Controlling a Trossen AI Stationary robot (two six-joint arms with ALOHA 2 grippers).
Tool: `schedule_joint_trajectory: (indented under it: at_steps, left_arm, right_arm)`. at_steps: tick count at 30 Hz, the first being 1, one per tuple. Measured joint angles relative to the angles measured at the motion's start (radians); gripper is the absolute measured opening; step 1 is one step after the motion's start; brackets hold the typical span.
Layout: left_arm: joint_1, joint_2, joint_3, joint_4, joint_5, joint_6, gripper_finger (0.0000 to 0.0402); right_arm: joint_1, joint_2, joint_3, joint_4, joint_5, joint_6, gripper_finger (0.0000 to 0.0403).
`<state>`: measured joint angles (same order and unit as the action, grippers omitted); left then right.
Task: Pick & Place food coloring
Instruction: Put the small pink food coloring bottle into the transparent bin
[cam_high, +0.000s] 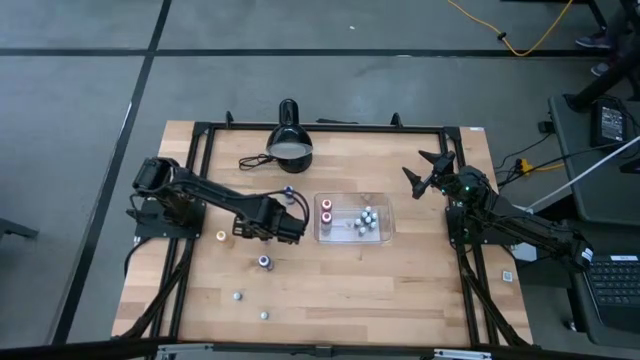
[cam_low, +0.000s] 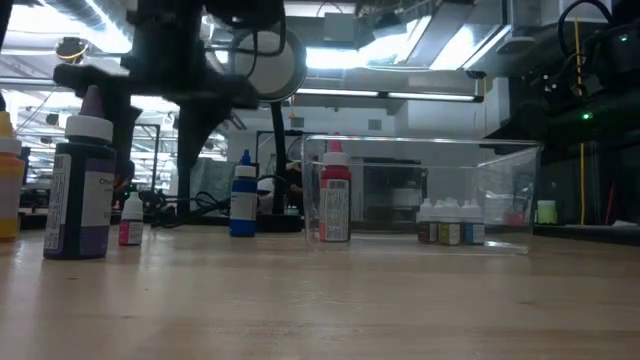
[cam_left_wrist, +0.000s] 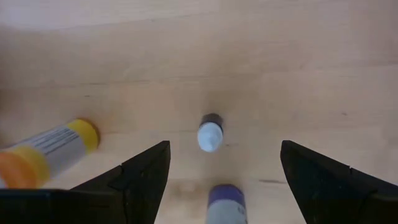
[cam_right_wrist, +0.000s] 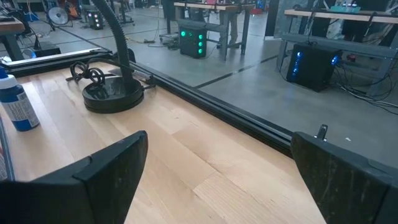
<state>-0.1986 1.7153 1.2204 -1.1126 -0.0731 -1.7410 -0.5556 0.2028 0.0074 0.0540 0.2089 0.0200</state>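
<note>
1. The left gripper (cam_high: 296, 228) hovers over the table's middle, just left of the clear tray (cam_high: 386, 236), its fingers spread with nothing between them
2. The right gripper (cam_high: 424, 172) waits near the far right corner, well apart from the tray, jaws wide and unloaded; open wood lies between it and the tray
3. Food coloring inside the tray: two red-capped bottles (cam_high: 326, 210) at its left end, a cluster of small pale ones (cam_high: 366, 220) toward the right
4. Loose on the table left of the tray: a blue-capped bottle (cam_high: 288, 191) at the far side, an orange-capped bottle (cam_high: 221, 236), a purple-topped bottle (cam_high: 264, 262), and two tiny pale bottles (cam_high: 238, 296) toward the near left edge
5. The black desk lamp (cam_high: 289, 145) sits at the far edge, its cord curling left
6. The near right part of the table is bare wood
7. The left wrist view shows a white-tipped bottle (cam_left_wrist: 210, 132) standing between the fingers (cam_left_wrist: 143, 177) far below, with a yellow-and-orange bottle (cam_left_wrist: 43, 152) to one side
8. The low view alone shows the tray's wall height and the red bottle's (cam_low: 335, 205) label
</note>
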Motion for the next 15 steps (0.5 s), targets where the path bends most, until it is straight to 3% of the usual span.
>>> schedule_joint_trajectory:
  at_steps: [8,15]
  left_arm:
    - [0.006,0.0,-0.115,0.161,0.04,0.0,0.0297]
    - [0.007,0.0,-0.131,0.172,0.038,0.014,0.0297]
  right_arm:
    - [0.0,0.0,0.0,0.0,0.0,-0.002,0.0394]
    - [0.0,0.0,0.0,0.0,0.0,0.0,0.0394]
